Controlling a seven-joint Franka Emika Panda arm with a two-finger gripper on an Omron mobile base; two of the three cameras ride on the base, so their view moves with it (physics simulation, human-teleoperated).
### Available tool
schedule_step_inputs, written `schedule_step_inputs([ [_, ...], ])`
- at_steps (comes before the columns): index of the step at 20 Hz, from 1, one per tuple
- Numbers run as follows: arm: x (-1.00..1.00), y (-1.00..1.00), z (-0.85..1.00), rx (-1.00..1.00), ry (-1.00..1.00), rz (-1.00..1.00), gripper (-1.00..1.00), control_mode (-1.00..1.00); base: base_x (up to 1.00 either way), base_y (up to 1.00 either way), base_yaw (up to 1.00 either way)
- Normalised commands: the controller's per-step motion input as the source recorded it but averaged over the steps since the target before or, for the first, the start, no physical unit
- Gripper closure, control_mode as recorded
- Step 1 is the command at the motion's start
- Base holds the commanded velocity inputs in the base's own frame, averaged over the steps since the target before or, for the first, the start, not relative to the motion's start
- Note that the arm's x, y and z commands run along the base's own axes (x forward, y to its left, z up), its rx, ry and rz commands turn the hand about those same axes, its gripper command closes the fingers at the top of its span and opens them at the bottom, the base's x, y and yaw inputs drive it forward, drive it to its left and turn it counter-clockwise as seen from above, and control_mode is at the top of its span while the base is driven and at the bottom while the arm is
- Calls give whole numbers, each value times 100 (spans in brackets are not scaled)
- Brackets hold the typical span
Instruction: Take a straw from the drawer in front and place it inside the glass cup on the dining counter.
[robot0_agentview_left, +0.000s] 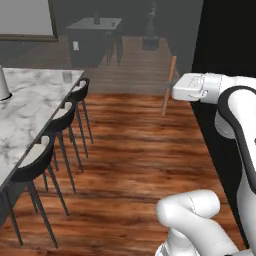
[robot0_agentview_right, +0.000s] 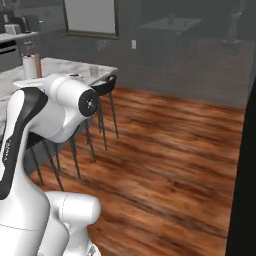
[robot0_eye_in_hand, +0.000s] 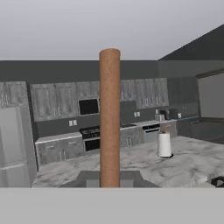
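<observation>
My gripper (robot0_agentview_left: 171, 85) is shut on the straw (robot0_agentview_left: 166, 103), a thin brownish-orange stick held nearly upright above the wooden floor. It is to the right of the dining counter (robot0_agentview_left: 30, 120). In the hand view the straw (robot0_eye_in_hand: 109, 113) rises from between the fingertips of the gripper (robot0_eye_in_hand: 109, 181). The glass cup (robot0_agentview_left: 67, 76) stands near the far corner of the white marble slab, well left of the gripper. From the right base view the glass cup (robot0_agentview_right: 94, 71) sits on the counter (robot0_agentview_right: 75, 67) beyond my arm. The drawer is out of view.
A white paper-towel roll (robot0_agentview_left: 2, 85) (robot0_eye_in_hand: 164, 145) stands on the counter. Black stools (robot0_agentview_left: 60, 122) line the counter's right side. Open wooden floor (robot0_agentview_left: 135, 150) lies between the stools and a dark wall (robot0_agentview_left: 220, 35) on the right.
</observation>
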Motion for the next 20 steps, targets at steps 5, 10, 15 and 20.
schedule_step_inputs([
  [5, 0, 0, 0, 0, 0, 0, 100, 100, 100, -96, 36],
  [10, 0, 0, 0, 0, 0, 0, 100, 100, 100, -91, 37],
  [15, 0, 0, 0, 0, 0, 0, 100, 100, 91, -87, 40],
  [20, 0, 0, 0, 0, 0, 0, 100, 100, 84, -85, 44],
])
